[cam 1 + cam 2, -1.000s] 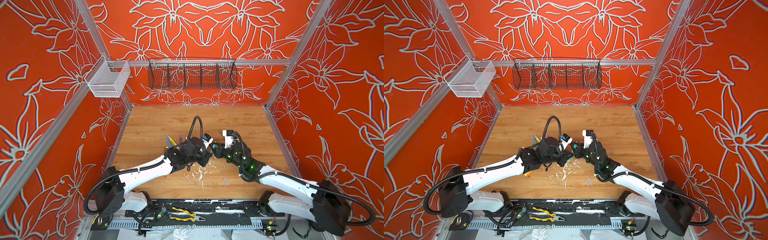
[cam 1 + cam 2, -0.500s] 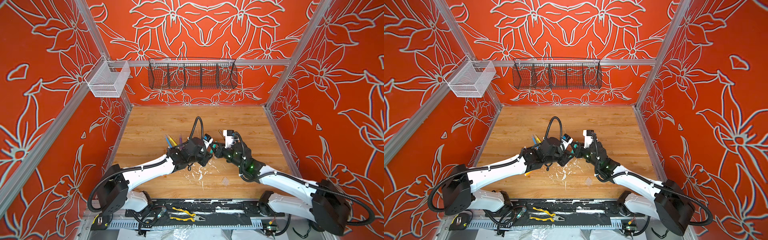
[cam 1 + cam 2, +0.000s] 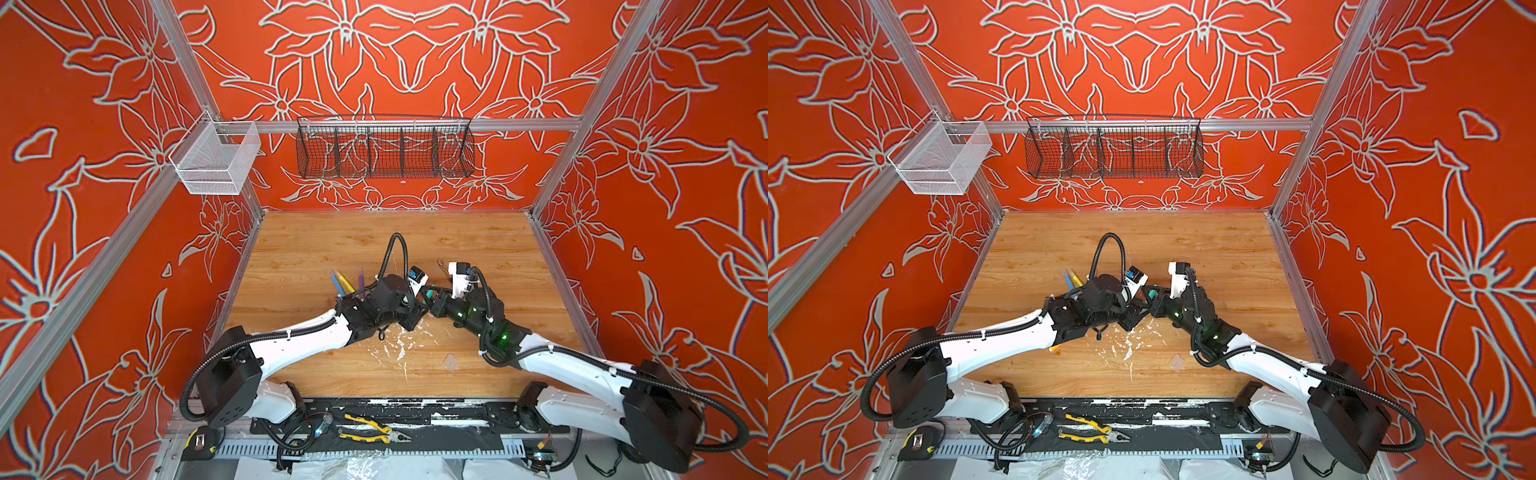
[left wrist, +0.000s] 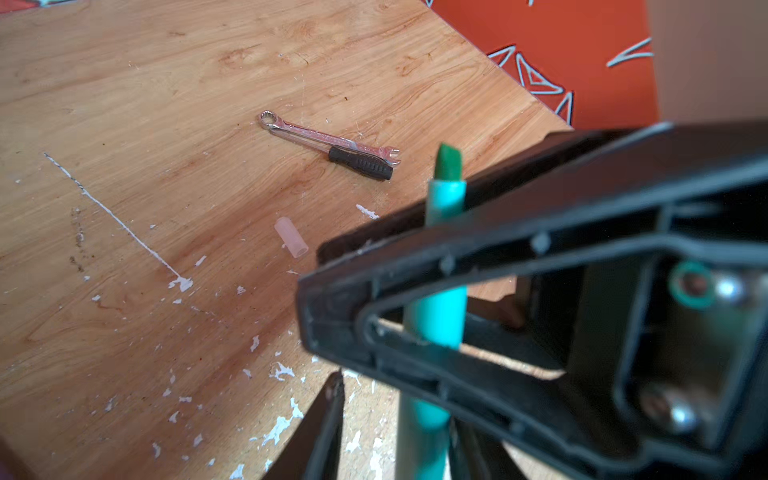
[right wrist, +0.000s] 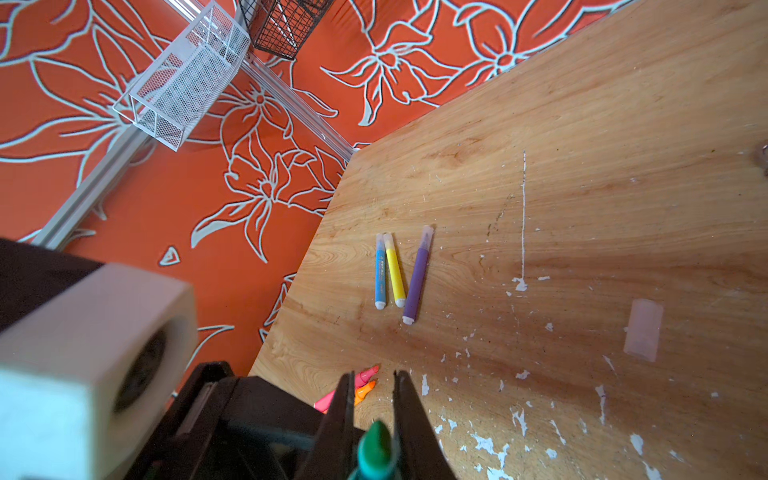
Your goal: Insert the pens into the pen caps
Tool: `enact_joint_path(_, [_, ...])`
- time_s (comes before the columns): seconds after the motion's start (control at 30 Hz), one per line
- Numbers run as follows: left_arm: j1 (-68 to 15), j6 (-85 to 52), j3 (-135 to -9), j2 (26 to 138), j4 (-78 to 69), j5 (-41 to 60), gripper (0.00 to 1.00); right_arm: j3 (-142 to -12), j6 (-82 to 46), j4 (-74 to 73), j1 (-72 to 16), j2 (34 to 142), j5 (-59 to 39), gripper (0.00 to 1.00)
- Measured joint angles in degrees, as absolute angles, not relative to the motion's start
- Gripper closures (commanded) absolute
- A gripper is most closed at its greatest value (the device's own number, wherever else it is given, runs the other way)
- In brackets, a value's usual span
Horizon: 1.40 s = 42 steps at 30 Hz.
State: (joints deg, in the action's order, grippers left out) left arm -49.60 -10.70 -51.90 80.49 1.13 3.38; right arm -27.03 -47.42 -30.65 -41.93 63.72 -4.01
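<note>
Green pen (image 3: 428,296) hangs above the middle of the desk (image 3: 316,249) in both top views, where the two arms meet tip to tip. Held up between them like this, it looks set for a handover or regrip before capping. One loose cap (image 3: 451,362) lies on the desk beneath the grippers.

From the left wrist, the right jaws cross the pen's barrel and clamp it, its bare felt tip sticking out past them. The left jaws stand narrowly parted around the barrel's other end, one finger clear of it, so the hold seems the right's alone. Beyond lie the cap and a wrench (image 4: 324,137).

From the right wrist, the right jaws pinch the pen, tip between them. Far left lie the blue pen (image 5: 380,270), yellow pen (image 5: 394,270) and purple pen (image 5: 417,276), already capped and set aside. The pink pen (image 5: 365,375) and orange pen (image 5: 366,390), tips bare, lie by the left arm.
</note>
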Motion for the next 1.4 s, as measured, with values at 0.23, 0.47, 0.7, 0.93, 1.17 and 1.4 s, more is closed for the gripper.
enact_joint_path(0.23, [-49.60,-10.24,-51.66,81.23,0.16,4.08,0.66,-25.21,-49.63,-33.58,-41.32,63.53,-5.39,1.00])
enact_joint_path(0.47, [-49.60,-10.04,-51.66,81.52,-0.58,5.04,0.72,-24.34,-51.51,-35.73,-40.62,63.18,-6.31,1.00])
enact_joint_path(0.7, [-49.89,-9.58,-51.64,81.54,-1.72,6.31,1.00,-23.94,-53.01,-36.77,-40.10,62.94,-6.55,1.00])
enact_joint_path(0.93, [-49.87,-10.22,-51.66,81.80,-1.63,5.52,1.00,-23.81,-53.01,-36.29,-40.07,62.78,-6.48,0.53])
enact_joint_path(1.17, [-44.31,-14.41,-51.66,81.84,0.54,2.09,1.00,-25.85,-47.59,-26.06,-39.81,58.59,-1.30,0.36])
enact_joint_path(1.4, [-35.51,-21.28,-50.74,80.93,4.86,-3.75,1.00,-34.65,-43.05,-9.72,-39.72,58.65,9.85,0.33])
